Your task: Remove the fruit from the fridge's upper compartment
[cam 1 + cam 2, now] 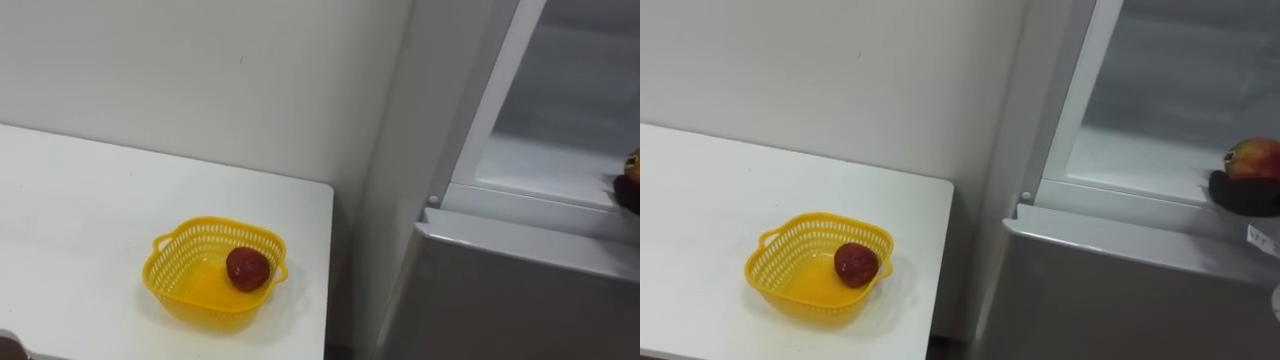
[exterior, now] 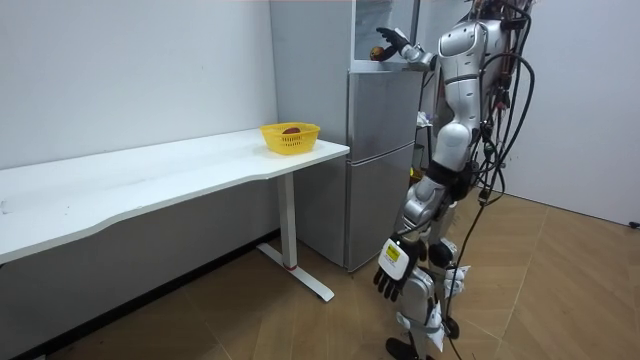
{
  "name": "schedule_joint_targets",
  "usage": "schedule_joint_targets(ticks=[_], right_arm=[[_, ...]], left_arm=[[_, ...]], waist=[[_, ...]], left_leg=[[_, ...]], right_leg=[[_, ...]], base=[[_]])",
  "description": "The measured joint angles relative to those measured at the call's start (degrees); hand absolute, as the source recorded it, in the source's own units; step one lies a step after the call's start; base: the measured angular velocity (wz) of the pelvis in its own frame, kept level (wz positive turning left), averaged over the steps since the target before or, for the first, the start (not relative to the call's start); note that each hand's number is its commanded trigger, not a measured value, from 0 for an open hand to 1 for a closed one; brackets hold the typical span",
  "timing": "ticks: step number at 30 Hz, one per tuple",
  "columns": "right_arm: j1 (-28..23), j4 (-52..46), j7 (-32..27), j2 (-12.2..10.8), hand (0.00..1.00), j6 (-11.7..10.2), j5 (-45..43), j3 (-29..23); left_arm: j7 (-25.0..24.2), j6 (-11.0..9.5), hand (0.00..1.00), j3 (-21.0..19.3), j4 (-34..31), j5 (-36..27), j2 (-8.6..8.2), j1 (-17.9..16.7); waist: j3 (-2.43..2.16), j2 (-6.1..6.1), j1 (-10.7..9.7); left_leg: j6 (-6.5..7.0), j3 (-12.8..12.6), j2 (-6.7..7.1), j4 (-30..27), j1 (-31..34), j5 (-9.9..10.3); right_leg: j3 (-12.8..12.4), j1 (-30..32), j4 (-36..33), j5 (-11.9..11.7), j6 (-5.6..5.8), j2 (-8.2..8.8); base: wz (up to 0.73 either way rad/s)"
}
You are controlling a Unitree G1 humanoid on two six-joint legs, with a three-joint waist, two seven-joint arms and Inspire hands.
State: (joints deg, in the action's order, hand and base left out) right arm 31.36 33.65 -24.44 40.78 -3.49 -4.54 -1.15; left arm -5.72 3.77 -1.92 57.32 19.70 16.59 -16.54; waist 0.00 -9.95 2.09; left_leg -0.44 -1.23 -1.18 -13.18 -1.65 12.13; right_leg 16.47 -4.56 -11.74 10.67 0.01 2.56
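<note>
A red and yellow fruit (image 1: 1253, 158) sits at the front right of the open upper fridge compartment (image 1: 1130, 160). My right hand (image 1: 1243, 195) is open close to it, at the right edge of the eye views. In the room view that hand (image 2: 392, 44) reaches into the top of the grey fridge (image 2: 380, 160) while I stand upright before it. My left hand (image 2: 393, 268) hangs by my leg with relaxed fingers. On the white table (image 1: 80, 220) stands a yellow mesh basket (image 1: 165, 262) with one dark red fruit (image 1: 248, 268) in it.
The fridge's lower door (image 1: 1120, 290) is closed, its top edge just below my right hand. The table's corner (image 1: 325, 190) lies close to the fridge's left side, with a narrow gap between. A plain white wall (image 1: 200, 70) runs behind the table.
</note>
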Motion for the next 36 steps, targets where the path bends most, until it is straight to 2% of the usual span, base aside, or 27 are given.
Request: schedule_joint_targets(ticks=[3,7,11,16,17,18,19,20,27,36], right_arm=[[0.8,0.3,0.8,0.0,0.00,1.0,0.0,0.0],[1.1,0.8,1.4,0.0,0.00,1.7,0.7,0.0],[1.9,2.8,3.2,0.3,0.00,2.0,5.5,0.0],[4.3,6.7,7.1,0.7,0.00,2.3,10.2,0.0],[4.3,7.0,8.2,1.2,0.16,2.3,11.9,0.0],[4.3,7.2,9.3,1.8,0.38,2.3,13.3,0.0],[4.3,7.3,9.8,2.2,0.97,2.3,13.7,0.0],[4.4,7.4,10.7,2.7,1.00,2.3,14.3,0.0],[6.0,10.6,15.3,5.2,1.00,2.4,16.0,2.4],[6.0,10.6,16.5,5.3,1.00,2.5,15.9,2.4]], left_arm=[[0.0,0.4,0.00,0.0,0.1,0.0,-0.01,-0.1],[0.0,1.2,0.00,0.0,0.1,0.0,-0.01,-0.5],[0.0,1.2,0.00,-0.1,0.1,0.0,0.02,-0.8],[0.0,1.1,0.00,-0.1,0.0,0.0,0.08,-0.9],[0.0,1.1,0.00,-0.1,-0.1,0.0,0.11,-0.9],[0.0,1.1,0.00,-0.1,-0.1,0.0,0.12,-0.9],[0.0,1.1,0.00,-0.1,-0.1,0.0,0.14,-0.9],[0.0,1.1,0.00,-0.1,-0.1,0.0,0.17,-0.9],[0.1,1.6,0.00,-0.1,0.0,0.0,0.55,-1.1],[0.3,2.2,0.00,-0.1,0.1,0.0,0.67,-1.1]], waist=[[-0.02,-0.03,0.0],[-0.30,-0.41,0.0],[-0.57,-0.82,-0.2],[-0.23,-0.64,-0.5],[-0.16,-0.62,-0.5],[-0.13,-0.58,-0.5],[-0.14,-0.58,-0.6],[-0.17,-0.63,-0.6],[-0.50,-1.37,-0.4],[-0.17,-1.37,-0.3]], left_leg=[[0.00,0.0,0.00,0.1,0.0,0.0],[0.00,0.0,0.00,-0.1,0.0,0.0],[0.00,0.2,0.03,-0.2,0.0,0.0],[0.00,0.5,0.04,-0.1,0.1,0.0],[0.00,0.5,0.03,0.1,0.2,0.0],[0.00,0.6,0.03,0.2,0.3,0.0],[0.00,0.6,0.03,0.2,0.4,0.0],[0.00,0.6,0.03,0.2,0.6,0.0],[-0.01,0.5,0.01,-0.3,0.9,0.0],[-0.01,0.5,-0.07,-0.3,1.0,0.0]], right_leg=[[0.1,0.1,-0.1,0.0,0.00,0.02],[0.2,0.1,0.0,0.0,0.00,0.04],[0.3,0.1,0.1,0.0,0.00,0.04],[0.8,-0.1,0.0,0.0,-0.01,0.08],[0.9,-0.1,0.0,0.0,-0.01,0.07],[0.9,0.0,0.0,0.0,-0.01,0.06],[0.9,0.1,0.0,0.0,-0.01,0.06],[0.9,0.3,0.0,0.0,-0.01,0.04],[0.8,0.6,0.1,0.0,-0.01,0.03],[0.8,0.6,0.1,0.0,-0.01,-0.03]], base=[[0.00],[0.00],[0.00],[0.03],[0.00],[0.00],[0.00],[0.00],[0.00],[0.00]])
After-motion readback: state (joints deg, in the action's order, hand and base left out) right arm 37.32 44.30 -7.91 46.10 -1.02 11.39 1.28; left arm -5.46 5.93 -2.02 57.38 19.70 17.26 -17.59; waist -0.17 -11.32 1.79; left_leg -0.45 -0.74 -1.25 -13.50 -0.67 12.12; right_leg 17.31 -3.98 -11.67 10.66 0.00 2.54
